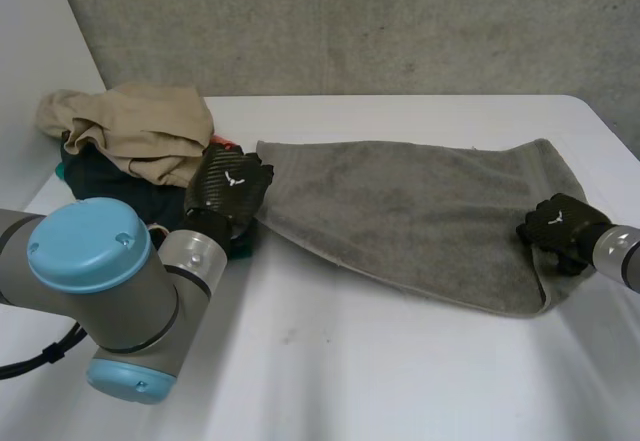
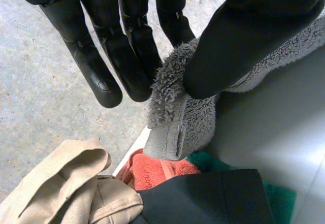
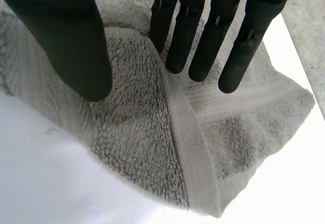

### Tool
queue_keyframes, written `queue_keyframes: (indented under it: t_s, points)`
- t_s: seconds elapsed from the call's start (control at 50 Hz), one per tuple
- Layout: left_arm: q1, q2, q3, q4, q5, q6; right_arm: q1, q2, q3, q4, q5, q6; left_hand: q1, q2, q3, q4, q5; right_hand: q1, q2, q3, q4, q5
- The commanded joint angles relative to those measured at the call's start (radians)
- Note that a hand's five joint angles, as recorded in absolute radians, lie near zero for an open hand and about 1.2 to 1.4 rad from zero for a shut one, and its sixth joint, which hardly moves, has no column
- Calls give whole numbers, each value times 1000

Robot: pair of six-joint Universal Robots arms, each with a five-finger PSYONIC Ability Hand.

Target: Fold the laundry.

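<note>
The grey towel [image 1: 400,211] lay stretched across the desk [image 1: 350,371]. The left hand [image 1: 232,186] pinched its corner beside the clothes pile [image 1: 130,136]; the right hand [image 1: 555,226] was open around a fold at the opposite end.

Right hand [image 3: 71,36]: reaches in over the towel, thumb on one side, straight fingers [image 3: 203,46] on the other.
Grey towel [image 3: 132,148]: a raised fold of its looped pile runs up between thumb and fingers and lies loose there.
Hem band [image 3: 190,153]: flat woven strip running from below the fingertips out to the towel's corner.
Tabletop [image 3: 45,183]: white, bare beside the towel below the thumb and past the corner.
Concrete [image 3: 307,16]: grey, beyond the tabletop's edge, beside the outermost finger.
</note>
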Motion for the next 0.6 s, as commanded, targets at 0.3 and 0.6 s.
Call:
queue_keyframes:
  t_s: [0.3, 0.6]
  points:
    - [-1, 216, -125, -165, 2, 1, -231, -336, 160, 41, 61, 30, 249, 198, 201, 193, 222, 670, 527, 527, 534, 539]
    - [-23, 117, -87, -166, 2, -31, -243, -244, 238, 40, -43, 46, 249, 198, 201, 193, 222, 393, 250, 250, 256, 262]
